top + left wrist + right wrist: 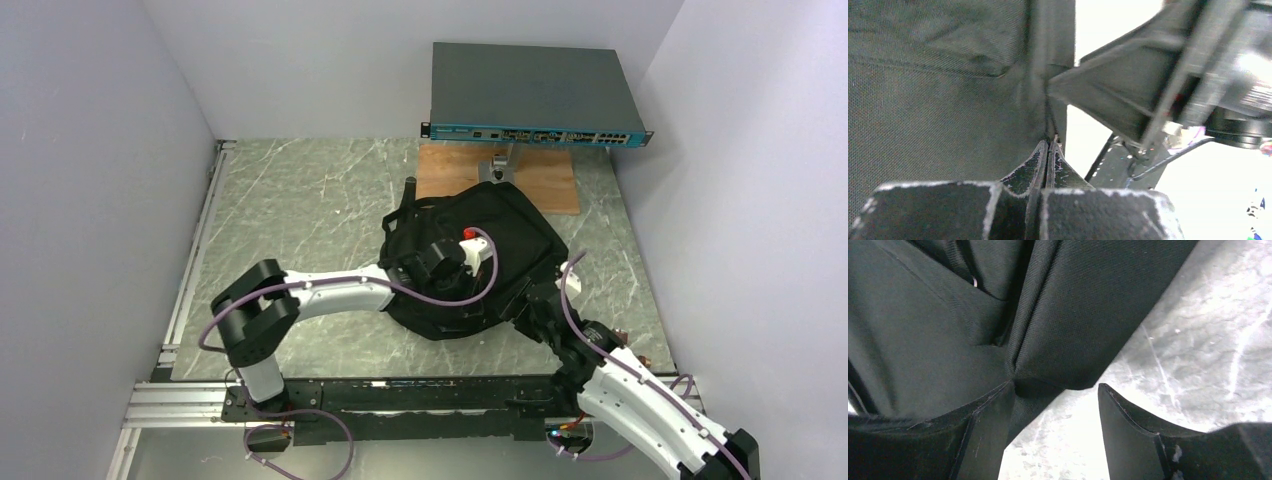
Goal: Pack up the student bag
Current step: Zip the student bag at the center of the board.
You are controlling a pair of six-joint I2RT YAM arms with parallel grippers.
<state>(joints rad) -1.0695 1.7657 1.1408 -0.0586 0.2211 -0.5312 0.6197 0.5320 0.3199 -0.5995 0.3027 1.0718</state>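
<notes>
The student bag [490,235], a soft black backpack, lies in the middle of the marble table. My left gripper [436,262] is on top of the bag. In the left wrist view its jaws [1048,146] are pressed together on a thin seam of the bag's fabric [938,110]. My right gripper [538,302] is at the bag's near right edge. In the right wrist view it is open [1055,390], with its left finger [983,430] against the bag's fabric [1083,315] and a bag corner hanging just above the gap.
A flat grey rack-mount box with a teal front [535,95] stands raised at the back on a stand over a wooden board [545,180]. White walls close in on the left and right. An aluminium rail [195,260] runs along the table's left edge.
</notes>
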